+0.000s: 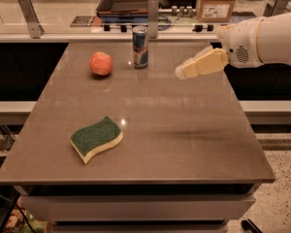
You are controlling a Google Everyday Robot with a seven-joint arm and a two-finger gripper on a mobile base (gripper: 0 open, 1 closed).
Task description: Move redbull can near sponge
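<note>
Camera view shows the redbull can (pixel 140 47) upright at upper centre of the table (pixel 194 149), just right of an orange-red fruit (pixel 101 63). The sponge (pixel 96 139) lies well apart, at lower left. Reaching in from the right edge, the gripper (pixel 184 72) hangs right of the can and holds nothing; its cream fingers are wide open, though that is hard to tell. A good grasp likely means keeping them open, approaching level at mid-can, and avoiding the fruit.

The tabletop (pixel 184 144) looks smooth and faintly glossy. The gripper (pixel 182 72), far right above it, is matt cream plastic; the redbull can (pixel 140 47) is shiny metal.
</note>
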